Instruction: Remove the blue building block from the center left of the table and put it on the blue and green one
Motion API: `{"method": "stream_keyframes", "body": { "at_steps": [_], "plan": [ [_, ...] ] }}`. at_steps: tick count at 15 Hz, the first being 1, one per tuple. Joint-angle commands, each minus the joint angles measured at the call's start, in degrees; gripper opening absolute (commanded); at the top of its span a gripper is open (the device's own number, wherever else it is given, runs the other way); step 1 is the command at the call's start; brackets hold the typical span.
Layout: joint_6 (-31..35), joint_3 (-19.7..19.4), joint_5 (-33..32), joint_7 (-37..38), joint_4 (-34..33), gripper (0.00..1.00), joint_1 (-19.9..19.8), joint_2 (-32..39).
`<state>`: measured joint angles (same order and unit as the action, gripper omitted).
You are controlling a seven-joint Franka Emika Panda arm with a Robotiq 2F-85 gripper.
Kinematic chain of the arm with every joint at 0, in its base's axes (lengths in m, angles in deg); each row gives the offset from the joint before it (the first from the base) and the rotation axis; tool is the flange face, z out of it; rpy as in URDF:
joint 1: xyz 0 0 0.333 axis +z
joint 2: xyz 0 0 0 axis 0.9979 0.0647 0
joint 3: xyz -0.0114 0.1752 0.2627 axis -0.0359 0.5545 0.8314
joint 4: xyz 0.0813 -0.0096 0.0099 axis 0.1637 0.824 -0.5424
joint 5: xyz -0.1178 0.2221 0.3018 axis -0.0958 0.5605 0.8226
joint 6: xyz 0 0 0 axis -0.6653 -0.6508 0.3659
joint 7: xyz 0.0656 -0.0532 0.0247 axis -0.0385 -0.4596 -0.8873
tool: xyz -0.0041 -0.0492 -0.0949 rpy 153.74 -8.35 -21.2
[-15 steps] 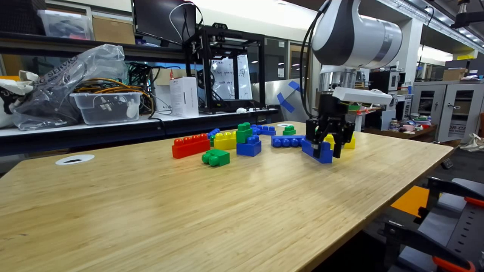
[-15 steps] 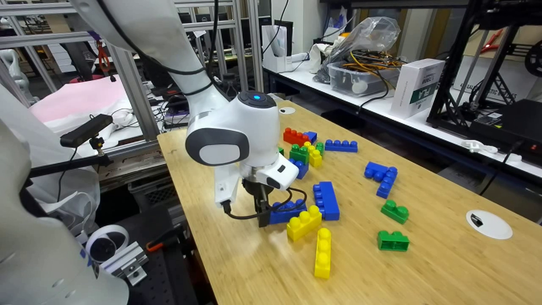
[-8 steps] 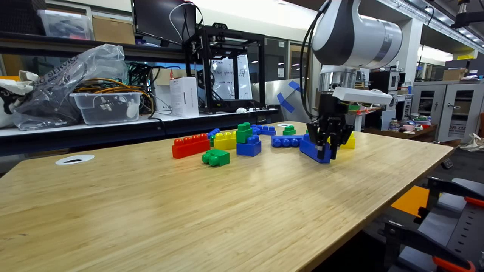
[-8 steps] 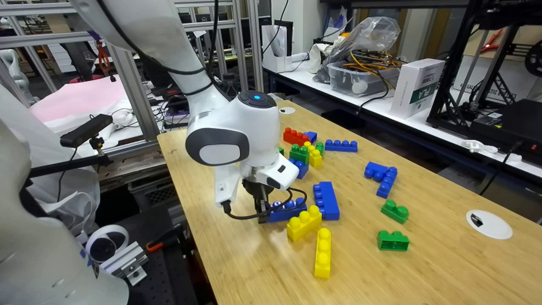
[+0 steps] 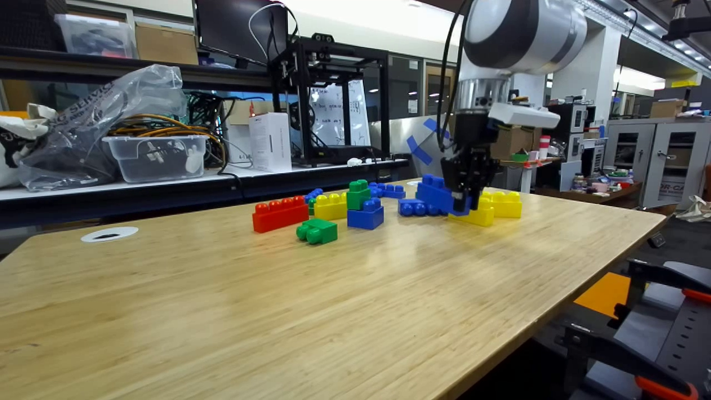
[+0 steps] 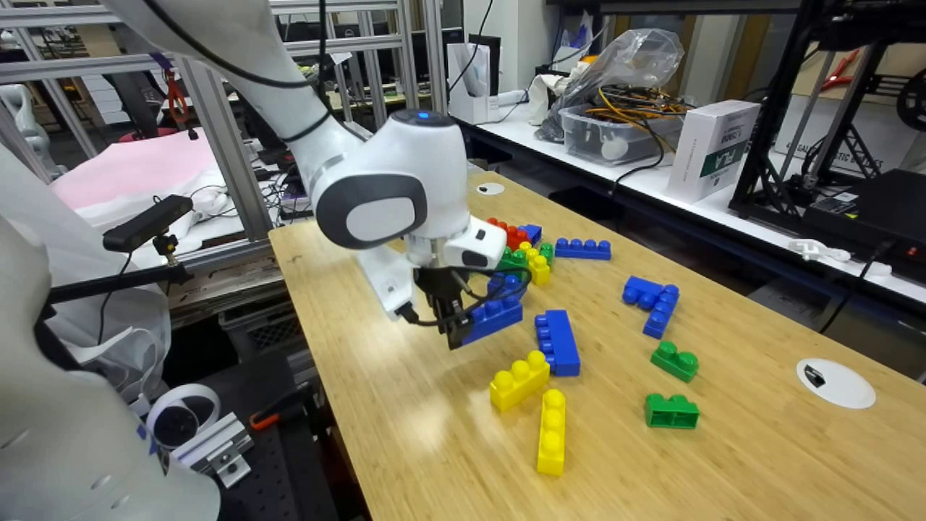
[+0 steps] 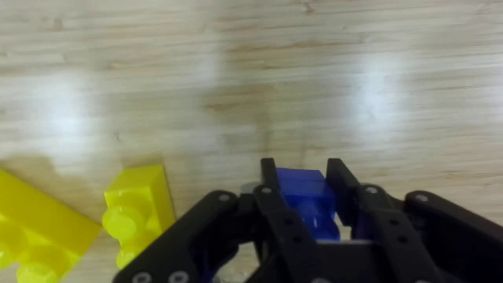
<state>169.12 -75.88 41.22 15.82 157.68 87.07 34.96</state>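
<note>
Gripper (image 7: 301, 173): clamped on the blue block (image 6: 498, 323), one finger against each side near its end.
Blue block: held above the table (image 5: 239, 289) in both exterior views, studs up, inward from the robot-side edge; apart from the stack (image 5: 362, 207).
Stack: standing on the table, green over blue.
Red brick (image 5: 281, 216): between the stack and the white disc (image 5: 109, 234) near a corner of the table.
Green brick (image 5: 322, 231): lying on its side near the stack.
Yellow pair (image 6: 519, 383): studs up, just beside each other, inward from the robot-side edge.
Side-lying blue brick (image 6: 563, 343): just beside the yellow pair, studs facing sideways.
</note>
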Motion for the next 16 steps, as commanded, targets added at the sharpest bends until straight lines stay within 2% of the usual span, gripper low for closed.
{"method": "stream_keyframes", "body": {
  "at_steps": [1,4,8,11,16],
  "plan": [
    [-8.4,0.6,-2.0,-7.1,0.0,0.11,1.3,-8.8],
    [-15.9,0.3,-4.4,-12.2,-2.1,0.11,3.5,-14.9],
    [-24.3,0.1,-9.2,-18.2,-5.5,0.11,5.3,-19.7],
    [-28.7,-0.1,-12.5,-23.9,-9.3,0.11,6.4,-19.2],
    [-31.7,0.2,-17.0,-33.7,-15.4,0.11,7.8,-14.5]
  ]
}}
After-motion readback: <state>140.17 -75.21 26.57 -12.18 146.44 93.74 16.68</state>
